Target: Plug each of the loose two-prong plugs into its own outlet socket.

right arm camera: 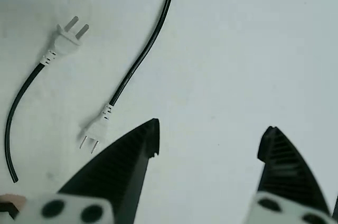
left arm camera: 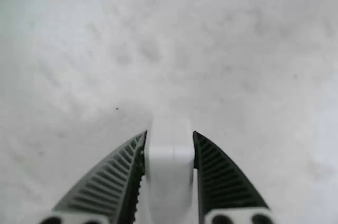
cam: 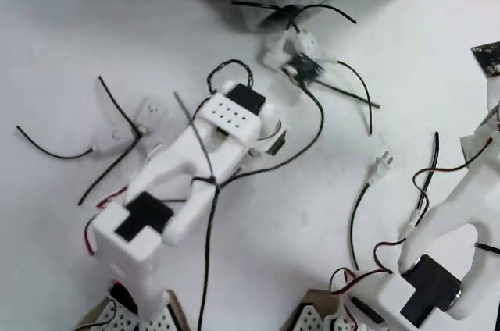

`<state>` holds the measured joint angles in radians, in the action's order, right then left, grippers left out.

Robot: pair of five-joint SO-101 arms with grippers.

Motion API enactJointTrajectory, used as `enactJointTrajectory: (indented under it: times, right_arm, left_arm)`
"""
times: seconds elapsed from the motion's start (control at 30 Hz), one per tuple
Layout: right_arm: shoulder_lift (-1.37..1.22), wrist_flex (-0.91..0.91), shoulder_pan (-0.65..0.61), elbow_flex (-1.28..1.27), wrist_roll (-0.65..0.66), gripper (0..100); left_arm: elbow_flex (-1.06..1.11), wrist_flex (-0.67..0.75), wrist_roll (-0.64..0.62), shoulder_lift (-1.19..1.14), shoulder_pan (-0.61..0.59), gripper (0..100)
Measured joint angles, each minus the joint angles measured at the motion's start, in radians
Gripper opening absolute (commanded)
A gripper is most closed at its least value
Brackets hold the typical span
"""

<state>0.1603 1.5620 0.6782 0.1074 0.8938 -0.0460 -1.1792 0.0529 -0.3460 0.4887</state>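
Here, left gripper (left arm camera: 169, 135) clamping white block (left arm camera: 169, 182), right gripper (right arm camera: 212, 127) spread near plug (right arm camera: 95, 129)

Two white two-prong plugs on short black cords lie flat and loose toward the counter's right edge. The curved-cord plug (right arm camera: 67, 33) and the straight-cord plug (right arm camera: 92, 135) point their prongs opposite ways. More loose black cords (cam: 119, 106) lie toward the left edge. Near the far edge, small white socket-like pieces (cam: 275, 58) sit tangled in black cords. A white block (left arm camera: 169, 174) is clamped upright in the left pincer (left arm camera: 169, 134).
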Motion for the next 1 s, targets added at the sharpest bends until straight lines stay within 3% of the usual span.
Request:
enactJointTrajectory:
  times: [0.1, 0.2, 0.37, 0.63, 1.0]
  right_arm:
    - [0.000, 0.000, 0.008, 0.000, 0.037, 30.1]
    - [0.000, 0.000, 0.017, 0.000, 0.049, 30.1]
    - [-0.002, 0.000, 0.015, 0.015, 0.054, 30.1]
    - [0.000, 0.000, 0.015, 0.028, 0.055, 30.1]
    - [0.000, 0.000, 0.015, 0.028, 0.055, 30.1]
  left_arm:
    - [-0.063, 0.044, -0.132, -0.115, -0.054, 3]
    - [-0.178, 0.041, -0.180, -0.262, -0.107, 3]
    - [-0.384, -0.083, -0.307, -0.390, -0.137, 5]
    - [-0.428, -0.140, -0.341, -0.411, -0.175, 21]
    - [-0.428, -0.183, -0.341, -0.374, -0.144, 22]
